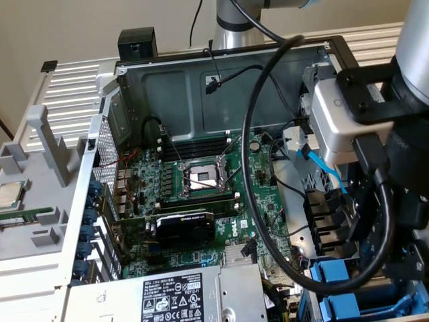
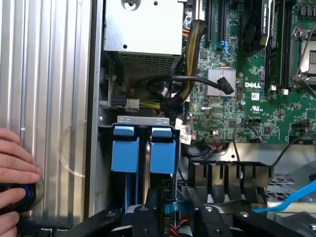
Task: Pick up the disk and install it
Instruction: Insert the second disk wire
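Note:
Two blue plastic frames stand on edge, side by side, in the drive bay (image 2: 143,120) at the case's corner. The disk (image 2: 163,154) is the frame nearer the motherboard; only its blue end and a thin silver edge show, and its label is hidden. My gripper (image 2: 173,206) hangs just over that frame, black fingers (image 2: 150,200) apart on either side of a blue strip, open. In the exterior view the arm's wrist (image 1: 348,121) reaches down at the right, above the blue frames (image 1: 333,275).
A person's hand (image 2: 15,165) rests on a round black knob on the ribbed metal table beside the case. The grey power-supply box (image 2: 143,27) borders the bay. Black cables (image 2: 168,91), a blue cable (image 2: 291,200) and the motherboard (image 1: 201,181) crowd the case.

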Robot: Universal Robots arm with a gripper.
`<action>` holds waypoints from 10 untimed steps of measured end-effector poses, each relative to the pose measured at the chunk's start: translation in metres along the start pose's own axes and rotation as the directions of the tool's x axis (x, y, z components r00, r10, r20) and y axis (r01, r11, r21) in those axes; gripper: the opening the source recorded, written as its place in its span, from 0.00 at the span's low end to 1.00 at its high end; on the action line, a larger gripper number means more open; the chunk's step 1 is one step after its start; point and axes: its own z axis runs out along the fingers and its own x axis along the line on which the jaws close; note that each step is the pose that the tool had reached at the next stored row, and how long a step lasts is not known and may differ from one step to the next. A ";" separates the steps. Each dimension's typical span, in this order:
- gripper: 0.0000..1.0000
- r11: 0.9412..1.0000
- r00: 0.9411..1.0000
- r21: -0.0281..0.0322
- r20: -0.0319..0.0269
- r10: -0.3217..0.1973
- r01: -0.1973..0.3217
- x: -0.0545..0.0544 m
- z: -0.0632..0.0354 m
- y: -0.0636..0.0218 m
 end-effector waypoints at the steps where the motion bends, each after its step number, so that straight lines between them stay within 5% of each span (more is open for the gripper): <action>1: 0.37 1.000 1.000 0.001 0.000 0.000 0.000 0.000 -0.0020 0.0000; 10: 0.37 1.000 1.000 0.006 -0.004 0.000 0.000 -0.004 -0.0223 0.0000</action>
